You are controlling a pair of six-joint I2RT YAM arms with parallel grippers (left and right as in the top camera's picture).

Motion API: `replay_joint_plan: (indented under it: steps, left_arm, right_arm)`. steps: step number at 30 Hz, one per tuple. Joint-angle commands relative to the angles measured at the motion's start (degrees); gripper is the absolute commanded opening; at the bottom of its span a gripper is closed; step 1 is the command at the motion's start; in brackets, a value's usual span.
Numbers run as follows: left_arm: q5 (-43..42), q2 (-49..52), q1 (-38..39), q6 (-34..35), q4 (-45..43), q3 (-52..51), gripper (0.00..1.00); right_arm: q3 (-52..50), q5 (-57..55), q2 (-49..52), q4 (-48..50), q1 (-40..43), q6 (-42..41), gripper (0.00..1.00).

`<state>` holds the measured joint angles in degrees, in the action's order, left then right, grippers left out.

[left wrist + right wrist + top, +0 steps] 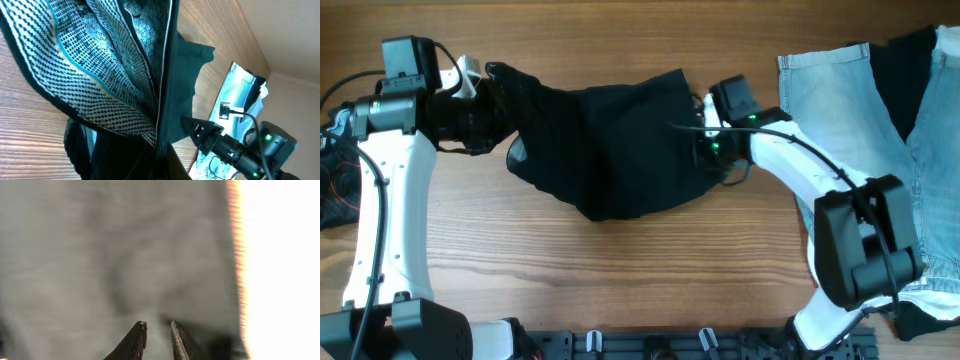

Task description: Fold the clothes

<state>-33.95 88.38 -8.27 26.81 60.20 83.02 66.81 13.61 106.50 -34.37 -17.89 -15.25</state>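
Note:
The black shorts hang from my left gripper, their right part on the wooden table. My left gripper holds their bunched left end. My right gripper is part open at their right edge. In the left wrist view the shorts fill part of the frame, showing a pale woven lining, and they hide my left fingers. In the right wrist view my fingertips are close together with blurred grey cloth between them. Light-blue denim shorts lie flat at the back right, and they also show in the left wrist view.
Another dark garment lies over the denim at the far right. A dark bundle with orange markings sits at the left edge. A black rail runs along the front edge. My right arm shows in the left wrist view.

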Motion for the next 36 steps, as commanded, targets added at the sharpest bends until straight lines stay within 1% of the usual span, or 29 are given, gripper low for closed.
replay_joint_plan:
  steps: [1,2,4,6,7,9,10,12,16,20,22,24,27,29,30,31,32,33,35,36]
  left_arm:
    - [-0.48,-1.53,3.48,-1.11,-1.29,1.62,0.04]
    - [-0.46,-1.38,6.10,-1.11,-2.49,1.62,0.04]
    - [-0.46,-1.27,11.72,-0.61,-5.73,1.62,0.04]
    - [0.37,-1.25,18.58,1.33,-11.23,1.62,0.04]
    - [3.69,-1.20,22.71,3.52,-13.73,1.62,0.04]
    - [8.28,-0.59,27.82,5.46,-16.20,1.62,0.04]
    - [10.62,0.66,31.56,5.66,-18.36,1.62,0.04]
    - [13.14,3.13,34.95,5.84,-20.70,1.62,0.04]
    - [13.25,9.22,37.05,7.13,-23.12,1.62,0.04]
    - [13.22,11.08,37.05,7.13,-23.63,1.62,0.05]
    - [13.20,11.08,37.05,7.13,-23.61,1.62,0.05]
    - [13.20,11.08,37.27,7.13,-23.61,1.62,0.05]
    - [13.20,11.19,38.29,7.10,-23.61,1.62,0.07]
    - [12.31,11.28,40.06,7.10,-23.85,1.62,0.34]
    - [11.47,11.28,40.87,6.78,-24.28,1.62,0.46]
    - [11.50,11.28,41.24,4.04,-24.52,1.62,0.52]
    - [11.50,11.28,40.94,0.46,-24.52,1.64,0.64]
    - [11.52,11.28,38.95,-1.11,-24.41,1.64,0.69]
    - [11.56,11.28,35.15,-1.11,-24.41,1.64,0.70]
    - [12.98,11.30,30.93,-1.07,-24.22,1.62,0.73]
  right_arm:
    - [-4.44,-7.15,0.79,1.31,0.50,2.97,0.25]
    - [-5.81,-8.33,1.49,2.40,0.50,2.34,0.25]
    - [-7.48,-6.75,2.78,4.09,0.50,1.11,0.20]
    - [-7.67,-4.35,3.23,2.84,-0.31,0.44,0.21]
    - [-7.67,-4.28,3.23,2.16,-0.92,-0.61,0.21]
    - [-7.67,-4.09,3.21,1.81,-1.57,-2.89,0.20]
    - [-7.67,-3.89,3.21,1.14,-1.88,-3.45,0.19]
    - [-7.67,-3.91,3.21,-0.28,-1.92,-4.46,0.20]
    - [-7.67,-3.04,3.21,-1.81,-1.92,-4.48,0.21]
    - [-6.82,-3.58,1.53,-2.01,-1.86,-4.48,0.29]
    - [-5.05,-5.86,-0.57,-3.15,-1.05,-4.48,0.32]
    - [-3.50,-8.35,-3.08,-4.28,0.37,-4.92,0.37]
    - [-1.09,-13.44,-8.11,-6.23,3.21,-6.19,0.41]
    - [0.22,-13.81,-11.93,-6.36,6.12,-6.19,0.45]
    - [0.44,-13.81,-13.38,-6.38,7.37,-6.16,0.46]
    - [0.44,-13.57,-14.56,-6.40,8.26,-5.92,0.47]
    - [0.44,-13.33,-15.37,-6.43,8.44,-5.44,0.48]
    - [0.44,-9.03,-15.65,-6.25,8.44,-0.98,0.48]
    - [0.42,-0.87,-15.32,-6.47,8.37,4.42,0.48]
    - [0.37,2.49,-15.04,-6.69,8.37,7.48,0.49]
